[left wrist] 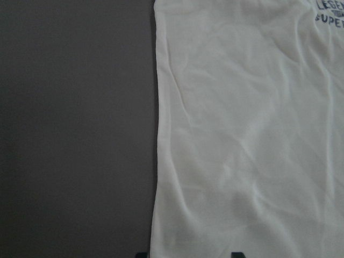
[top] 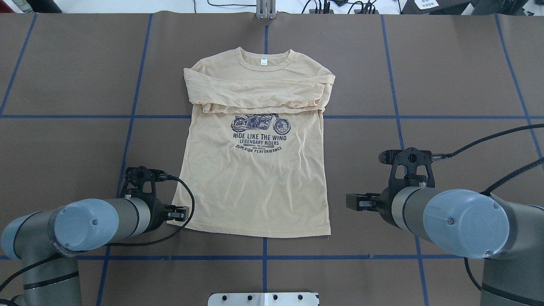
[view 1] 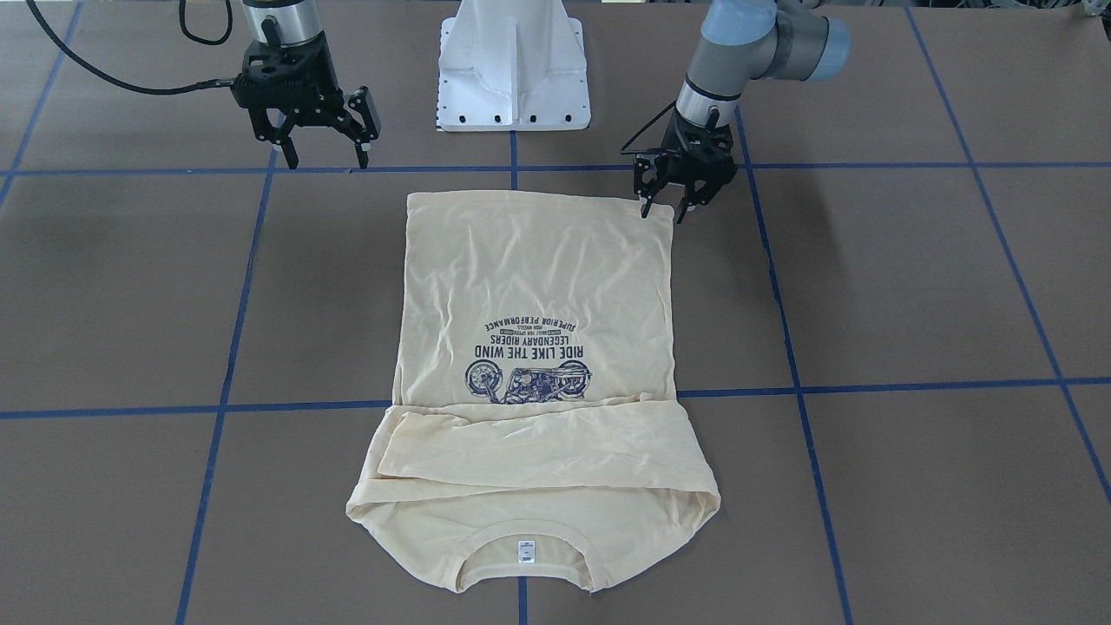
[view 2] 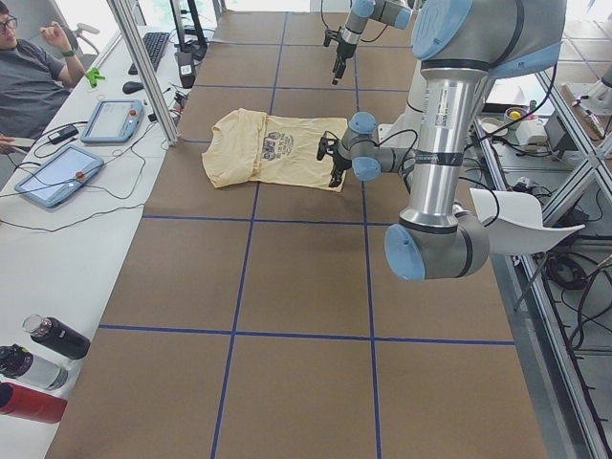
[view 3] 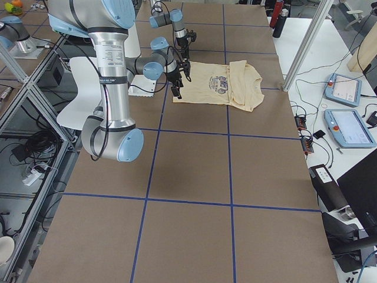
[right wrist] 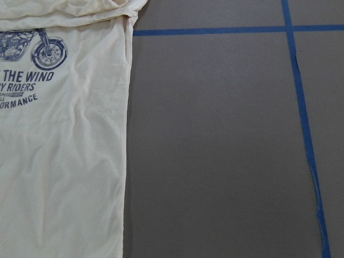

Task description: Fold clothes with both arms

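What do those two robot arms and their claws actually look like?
Both the left arm and right arm are silver-grey tubes with light-blue round joint caps. Black cables run from them, and each ends in black two-finger jaws.

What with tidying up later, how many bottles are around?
3, together on the white bench beside the table: black bottle, middle bottle, red bottle. Others may be hidden.

Cream T-shirt [top: 255,187] flat, print up, sleeves [top: 259,91] across chest

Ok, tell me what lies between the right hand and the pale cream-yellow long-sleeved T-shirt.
Nothing but bare brown tabletop separates the black right hand from the pale cream-yellow T-shirt; the overhead view shows it.
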